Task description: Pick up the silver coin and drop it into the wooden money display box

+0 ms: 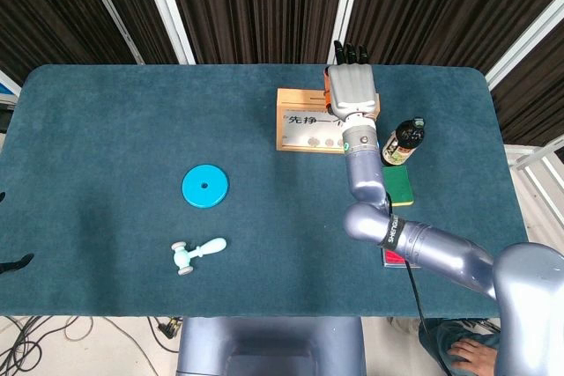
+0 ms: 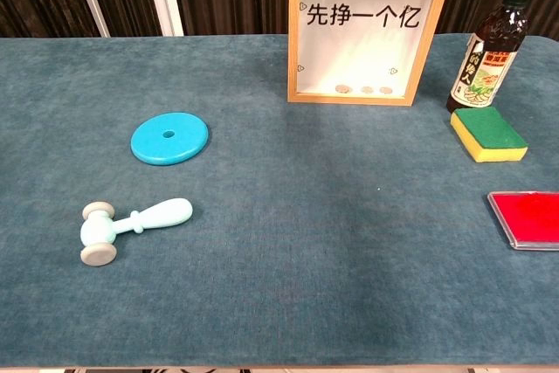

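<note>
A dark teal felt-covered table [image 1: 115, 129] is seen from above and from chest height. Near its far edge stands an upright wooden money display box [image 2: 362, 31] with a glass front, printed "More Money" above large Chinese characters; its long side runs parallel to the far table edge and its front faces the robot. Three small coins [image 2: 367, 90] lie in a row along the bottom inside the box. No separate silver coin can be made out on the table. The right hand [image 1: 352, 85] is held above the right end of the box top, back upward, dark fingertips [image 1: 351, 47] pointing away from the robot; whether anything is pinched beneath it cannot be told. Only the dark fingertips of the left hand are seen, at the left edge of the head view. Just right of the box stands a dark glass bottle [image 2: 487, 51], with a green and yellow sponge [image 2: 488, 134] in front of it and a red flat pad [image 2: 528, 219] nearer the robot. A round blue disc [image 2: 169, 138] and a pale blue toy hammer [image 2: 131, 227] lie on the left.
</note>
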Action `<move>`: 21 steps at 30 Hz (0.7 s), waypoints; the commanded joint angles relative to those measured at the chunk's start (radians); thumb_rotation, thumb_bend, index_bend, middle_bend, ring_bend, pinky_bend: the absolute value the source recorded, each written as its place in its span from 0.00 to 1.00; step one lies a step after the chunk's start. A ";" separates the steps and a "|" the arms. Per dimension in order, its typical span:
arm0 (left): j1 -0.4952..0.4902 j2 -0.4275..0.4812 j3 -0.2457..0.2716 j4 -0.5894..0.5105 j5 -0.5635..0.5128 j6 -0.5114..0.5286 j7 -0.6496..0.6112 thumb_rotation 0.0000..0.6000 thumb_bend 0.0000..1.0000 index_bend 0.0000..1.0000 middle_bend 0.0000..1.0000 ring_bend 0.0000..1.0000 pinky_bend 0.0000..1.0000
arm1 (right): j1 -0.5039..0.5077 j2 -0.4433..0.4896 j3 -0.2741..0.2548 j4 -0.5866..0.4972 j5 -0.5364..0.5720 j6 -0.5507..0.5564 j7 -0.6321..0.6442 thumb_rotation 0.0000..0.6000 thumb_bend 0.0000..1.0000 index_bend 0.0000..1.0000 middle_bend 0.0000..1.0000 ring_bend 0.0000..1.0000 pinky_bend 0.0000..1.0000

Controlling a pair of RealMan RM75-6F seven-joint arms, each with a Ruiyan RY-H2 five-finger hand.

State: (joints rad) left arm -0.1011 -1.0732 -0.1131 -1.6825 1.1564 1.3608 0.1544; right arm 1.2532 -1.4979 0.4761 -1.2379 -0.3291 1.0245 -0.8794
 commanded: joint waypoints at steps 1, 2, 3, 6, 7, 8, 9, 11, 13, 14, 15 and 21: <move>0.000 0.000 0.000 0.000 -0.001 0.000 0.000 1.00 0.03 0.03 0.00 0.00 0.06 | 0.000 0.000 -0.004 0.002 0.001 -0.003 0.001 1.00 0.56 0.67 0.03 0.00 0.00; 0.000 0.000 -0.001 0.000 -0.001 0.001 -0.001 1.00 0.03 0.03 0.00 0.00 0.06 | 0.000 0.000 -0.005 0.004 0.002 -0.005 0.001 1.00 0.56 0.67 0.03 0.00 0.00; 0.000 0.000 -0.001 0.000 -0.001 0.001 -0.001 1.00 0.03 0.03 0.00 0.00 0.06 | 0.000 -0.001 -0.006 0.005 0.003 -0.006 0.003 1.00 0.56 0.67 0.03 0.00 0.00; 0.000 0.001 0.000 -0.001 0.000 0.001 -0.002 1.00 0.03 0.03 0.00 0.00 0.06 | 0.001 -0.003 -0.006 0.011 0.005 -0.006 0.009 1.00 0.56 0.67 0.03 0.00 0.00; 0.000 0.001 0.000 -0.001 0.001 0.001 -0.003 1.00 0.03 0.03 0.00 0.00 0.06 | 0.001 -0.003 -0.006 0.012 0.004 -0.006 0.010 1.00 0.56 0.67 0.03 0.00 0.00; 0.000 0.001 0.000 -0.001 0.001 0.001 -0.003 1.00 0.03 0.03 0.00 0.00 0.06 | 0.001 -0.004 -0.006 0.013 0.005 -0.006 0.011 1.00 0.56 0.66 0.03 0.00 0.00; 0.000 0.001 0.000 -0.001 0.000 0.000 -0.004 1.00 0.03 0.03 0.00 0.00 0.06 | 0.001 -0.003 -0.005 0.016 0.008 -0.010 0.014 1.00 0.56 0.66 0.03 0.00 0.00; -0.001 0.001 0.000 0.001 -0.002 -0.004 -0.005 1.00 0.03 0.03 0.00 0.00 0.06 | 0.001 -0.003 -0.005 0.023 0.009 -0.022 0.020 1.00 0.56 0.66 0.03 0.00 0.00; -0.002 0.002 -0.001 0.002 -0.006 -0.008 -0.005 1.00 0.03 0.03 0.00 0.00 0.06 | 0.001 -0.002 -0.005 0.027 0.010 -0.028 0.023 1.00 0.56 0.66 0.03 0.00 0.00; -0.003 0.002 -0.001 0.002 -0.007 -0.009 -0.005 1.00 0.03 0.03 0.00 0.00 0.06 | 0.001 -0.002 -0.005 0.029 0.009 -0.030 0.026 1.00 0.56 0.66 0.03 0.00 0.00; -0.003 0.002 -0.001 0.002 -0.007 -0.009 -0.005 1.00 0.03 0.03 0.00 0.00 0.06 | 0.001 -0.003 -0.005 0.031 0.012 -0.037 0.031 1.00 0.56 0.66 0.03 0.00 0.00; -0.002 0.002 -0.002 0.002 -0.005 -0.005 -0.007 1.00 0.03 0.03 0.00 0.00 0.06 | 0.002 -0.008 -0.011 0.044 0.017 -0.043 0.035 1.00 0.56 0.66 0.03 0.00 0.00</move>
State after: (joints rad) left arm -0.1035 -1.0716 -0.1147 -1.6805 1.1511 1.3554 0.1478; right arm 1.2547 -1.5043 0.4656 -1.1983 -0.3141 0.9826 -0.8447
